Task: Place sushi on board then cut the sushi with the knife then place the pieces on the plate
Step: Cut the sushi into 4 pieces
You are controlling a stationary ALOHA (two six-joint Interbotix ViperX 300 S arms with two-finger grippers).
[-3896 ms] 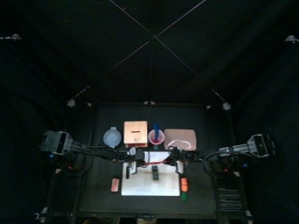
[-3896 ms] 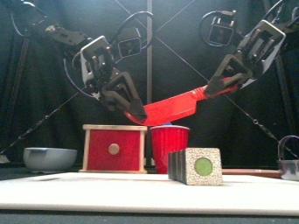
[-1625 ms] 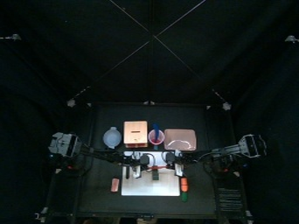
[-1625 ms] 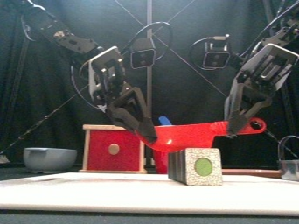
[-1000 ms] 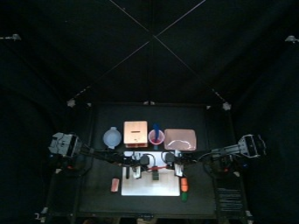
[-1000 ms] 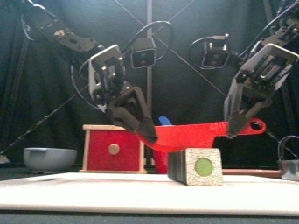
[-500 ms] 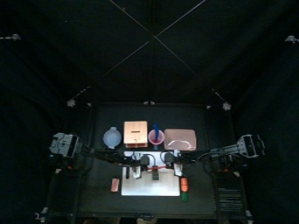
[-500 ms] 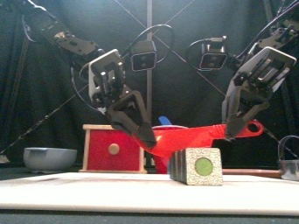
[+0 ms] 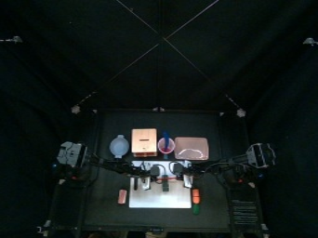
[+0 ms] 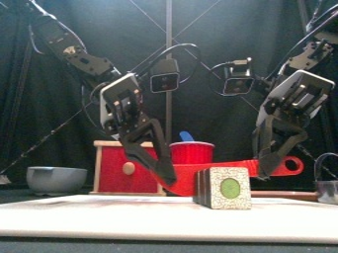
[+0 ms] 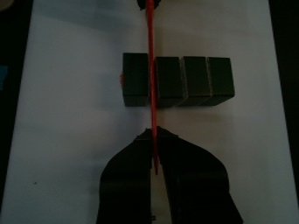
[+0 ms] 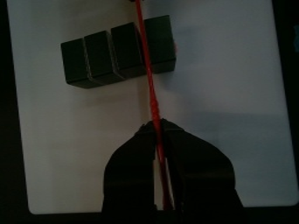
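My left end effector (image 11: 152, 136) and right end effector (image 12: 156, 128) clench the red toy knife (image 11: 151, 70) at its ends. Sushi roll (image 11: 194, 79) likely light, rigid; press its seam.

Red knife (image 10: 271, 166), dark green sushi (image 10: 227, 188)

Dark green sushi roll (image 10: 224, 188) on white board (image 10: 79, 213); red knife (image 10: 271, 166) across it, sunk in the seam between slices.

Glossy plastic knife (image 10: 280, 164), matt board (image 11: 70, 131)
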